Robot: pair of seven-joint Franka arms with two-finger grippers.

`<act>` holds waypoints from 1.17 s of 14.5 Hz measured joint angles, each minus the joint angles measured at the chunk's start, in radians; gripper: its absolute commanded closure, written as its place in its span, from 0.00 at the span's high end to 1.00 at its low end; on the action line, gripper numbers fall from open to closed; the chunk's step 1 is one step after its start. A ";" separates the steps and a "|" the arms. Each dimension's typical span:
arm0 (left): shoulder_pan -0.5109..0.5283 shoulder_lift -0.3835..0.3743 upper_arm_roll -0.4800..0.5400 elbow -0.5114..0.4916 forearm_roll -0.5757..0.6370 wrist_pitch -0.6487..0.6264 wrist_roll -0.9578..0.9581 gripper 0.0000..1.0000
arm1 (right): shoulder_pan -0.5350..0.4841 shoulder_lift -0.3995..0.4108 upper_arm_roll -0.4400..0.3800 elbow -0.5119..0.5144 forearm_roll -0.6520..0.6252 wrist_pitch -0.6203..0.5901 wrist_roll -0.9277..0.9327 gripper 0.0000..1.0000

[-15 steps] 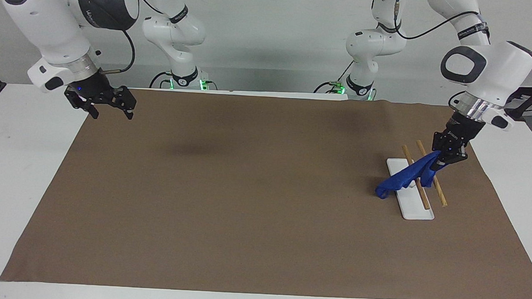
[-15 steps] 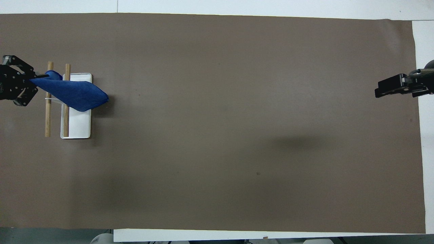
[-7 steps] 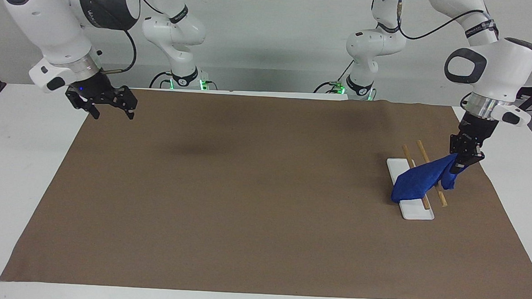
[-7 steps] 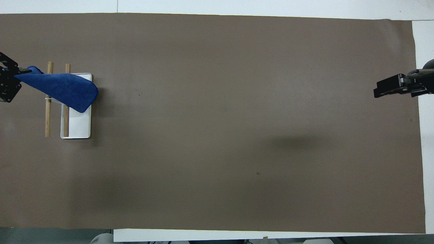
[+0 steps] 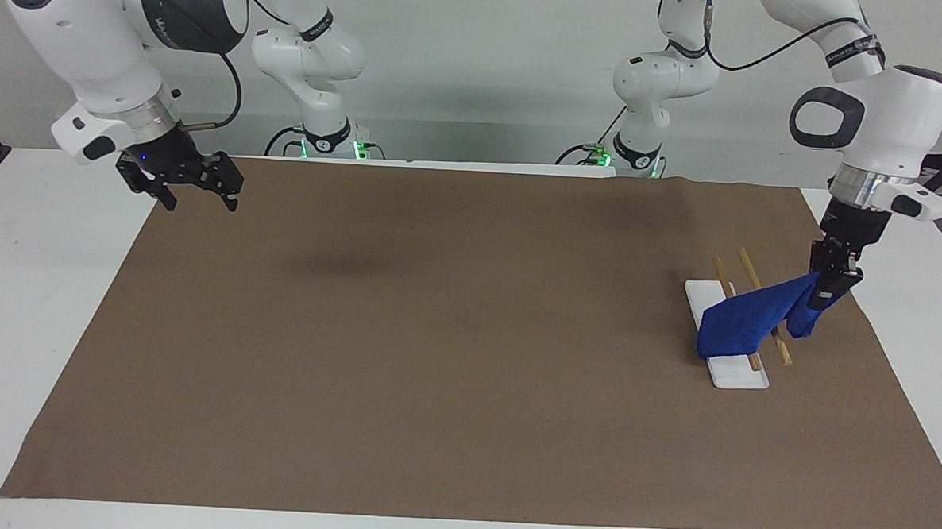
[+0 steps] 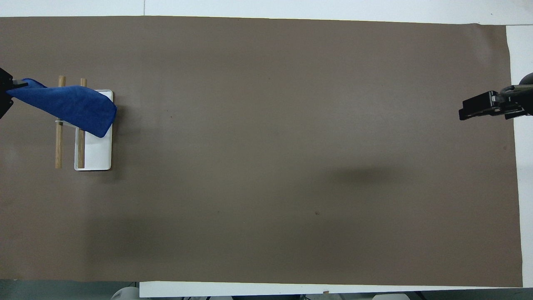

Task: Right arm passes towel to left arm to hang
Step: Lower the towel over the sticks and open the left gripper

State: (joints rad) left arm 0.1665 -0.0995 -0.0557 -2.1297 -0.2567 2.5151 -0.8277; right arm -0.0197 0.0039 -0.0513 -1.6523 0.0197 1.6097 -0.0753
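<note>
Since earlier frame: left claw [image 5: 828, 290] shifted outward from rack [image 5: 734, 340], dragging towel [image 5: 747, 320] across both rods. Left claw clamped on towel end; other end drapes over rack base. Right claw [image 5: 196, 190] waits, fingers spread, well apart from rack, over mat [image 5: 436, 334] corner.

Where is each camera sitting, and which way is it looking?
Facing view: high across the table, looking at the robots; both arms show in part, the left gripper holding the towel over the rack, the right gripper waiting open over the mat's edge.
Overhead view: high above the robots' end, looking steeply down; only the right gripper and a sliver of the left gripper show.
Shared: towel, rack and mat, turned half round.
</note>
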 measured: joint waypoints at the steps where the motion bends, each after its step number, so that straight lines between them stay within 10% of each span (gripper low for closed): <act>1: 0.020 0.000 0.000 0.000 0.000 0.001 0.036 0.00 | 0.000 0.000 0.000 0.000 0.000 0.000 0.000 1.00; 17: 0.045 0.077 -0.019 0.123 -0.062 0.021 0.112 0.00 | 0.000 0.000 0.001 0.000 0.000 -0.001 0.000 1.00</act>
State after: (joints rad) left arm 0.2112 -0.0229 -0.0750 -2.0071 -0.3185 2.5363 -0.7154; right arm -0.0195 0.0039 -0.0499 -1.6520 0.0197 1.6091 -0.0753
